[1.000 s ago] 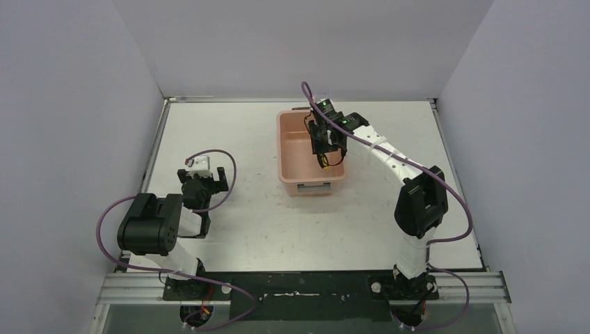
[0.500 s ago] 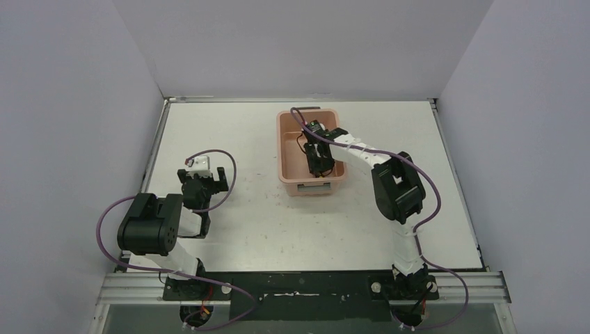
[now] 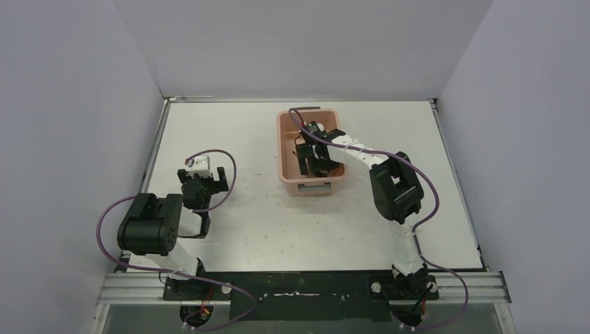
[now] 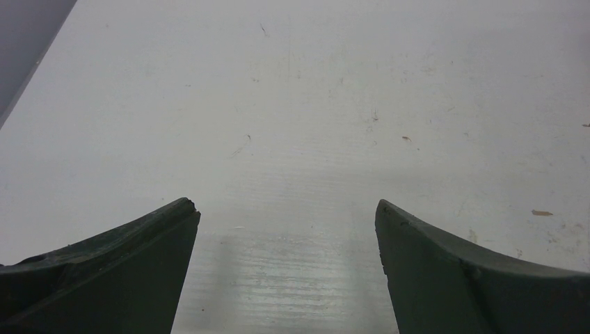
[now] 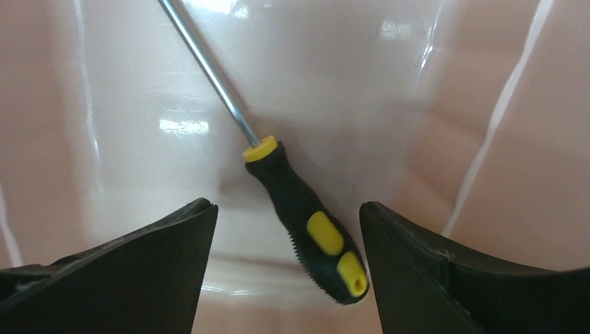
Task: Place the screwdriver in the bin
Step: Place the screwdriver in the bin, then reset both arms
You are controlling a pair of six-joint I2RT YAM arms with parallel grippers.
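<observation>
The salmon-pink bin [image 3: 289, 129] stands at the back middle of the table. My right gripper [image 3: 311, 161] reaches down inside it, jaws open. In the right wrist view the screwdriver [image 5: 306, 223] lies on the bin floor [image 5: 139, 90], yellow-and-black handle between my open fingers and touching neither, thin metal shaft [image 5: 209, 69] pointing away to the upper left. From above the arm hides the screwdriver. My left gripper [image 3: 202, 182] rests low at the left of the table, open, with only bare tabletop [image 4: 292, 139] between its fingers.
The bin's walls [image 5: 515, 139] rise close around my right gripper. Grey enclosure walls [image 3: 69, 104] border the white table [image 3: 229, 139] on the left, back and right. Purple cables loop along both arms.
My right gripper moved left and down into the bin, then opened and let go of the screwdriver, which now lies on the bin floor. The left arm has not moved.
</observation>
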